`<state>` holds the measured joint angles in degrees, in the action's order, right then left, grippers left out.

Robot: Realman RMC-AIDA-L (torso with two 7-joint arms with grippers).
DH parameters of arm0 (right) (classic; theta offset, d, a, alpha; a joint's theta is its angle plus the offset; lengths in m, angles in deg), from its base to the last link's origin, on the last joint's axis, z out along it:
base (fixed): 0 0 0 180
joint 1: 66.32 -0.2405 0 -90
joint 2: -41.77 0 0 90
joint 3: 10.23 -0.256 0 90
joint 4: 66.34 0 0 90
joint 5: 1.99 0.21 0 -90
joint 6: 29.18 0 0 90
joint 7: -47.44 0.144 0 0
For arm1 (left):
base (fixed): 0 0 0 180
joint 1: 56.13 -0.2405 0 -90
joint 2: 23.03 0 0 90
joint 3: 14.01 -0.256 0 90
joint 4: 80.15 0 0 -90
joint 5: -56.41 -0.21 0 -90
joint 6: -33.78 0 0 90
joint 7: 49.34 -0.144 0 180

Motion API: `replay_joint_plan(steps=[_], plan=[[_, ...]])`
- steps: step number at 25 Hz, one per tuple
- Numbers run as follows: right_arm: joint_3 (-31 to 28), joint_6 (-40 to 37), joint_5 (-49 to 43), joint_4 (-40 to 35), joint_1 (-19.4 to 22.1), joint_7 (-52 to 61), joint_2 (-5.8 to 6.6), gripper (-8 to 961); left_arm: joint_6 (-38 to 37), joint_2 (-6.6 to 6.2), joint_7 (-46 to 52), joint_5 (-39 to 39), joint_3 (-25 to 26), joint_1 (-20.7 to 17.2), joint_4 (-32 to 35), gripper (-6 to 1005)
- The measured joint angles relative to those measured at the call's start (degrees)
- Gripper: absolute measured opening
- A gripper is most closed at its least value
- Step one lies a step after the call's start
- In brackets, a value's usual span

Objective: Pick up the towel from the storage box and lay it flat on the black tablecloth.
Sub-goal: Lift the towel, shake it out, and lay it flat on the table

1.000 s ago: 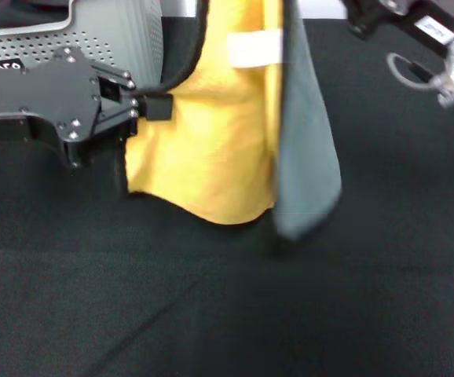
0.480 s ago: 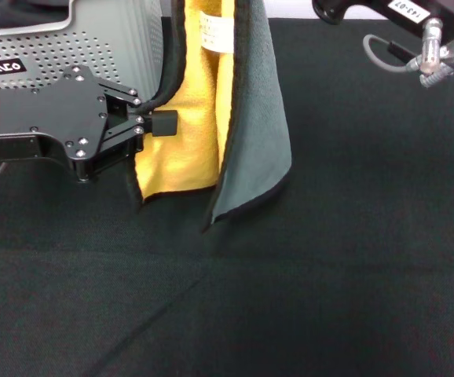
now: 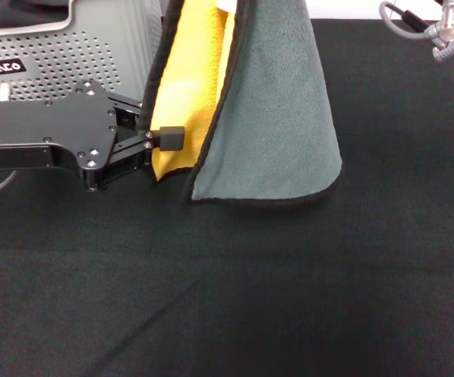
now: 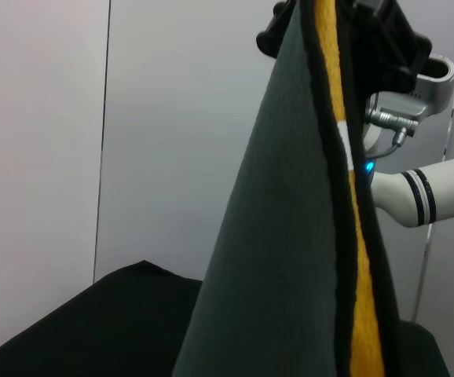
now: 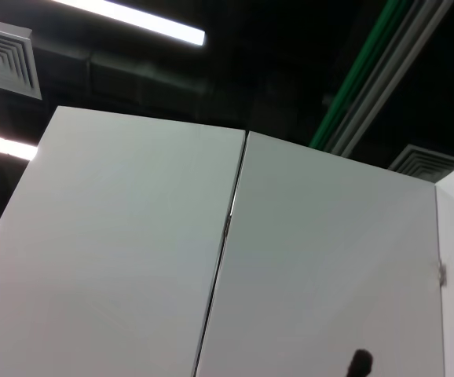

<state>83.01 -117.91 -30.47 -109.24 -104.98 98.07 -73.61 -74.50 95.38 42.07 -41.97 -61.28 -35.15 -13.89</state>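
Half done: we've got the towel (image 3: 270,118) out of the storage box (image 3: 70,47), hanging over the black tablecloth (image 3: 290,298); left gripper (image 3: 164,141) pinches its edge, right gripper holds its top; spreading flat remains

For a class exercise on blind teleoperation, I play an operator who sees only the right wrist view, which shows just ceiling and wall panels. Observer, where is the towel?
Observer: The towel hangs above the black tablecloth, out of the storage box.
Operator: What holds it?
Observer: The right tool grips its top, as the left wrist view shows.
Operator: And the left tool?
Observer: The left tool is at the towel's side edge, by the yellow face.
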Motion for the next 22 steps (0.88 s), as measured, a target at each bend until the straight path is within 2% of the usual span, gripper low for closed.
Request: replay_joint_plan(steps=[13,22], plan=[[-1.4,-0.4,0.1,-1.7,0.4,0.1,-0.07,34,-0.1,-0.05,-3.1,-0.5,-0.2,0.0,-4.4,96],[-2.5,-0.6,0.2,-2.3,0.5,0.1,-0.18,38,-0.1,0.0,-3.7,-1.7,-0.3,0.0,-5.0,94]])
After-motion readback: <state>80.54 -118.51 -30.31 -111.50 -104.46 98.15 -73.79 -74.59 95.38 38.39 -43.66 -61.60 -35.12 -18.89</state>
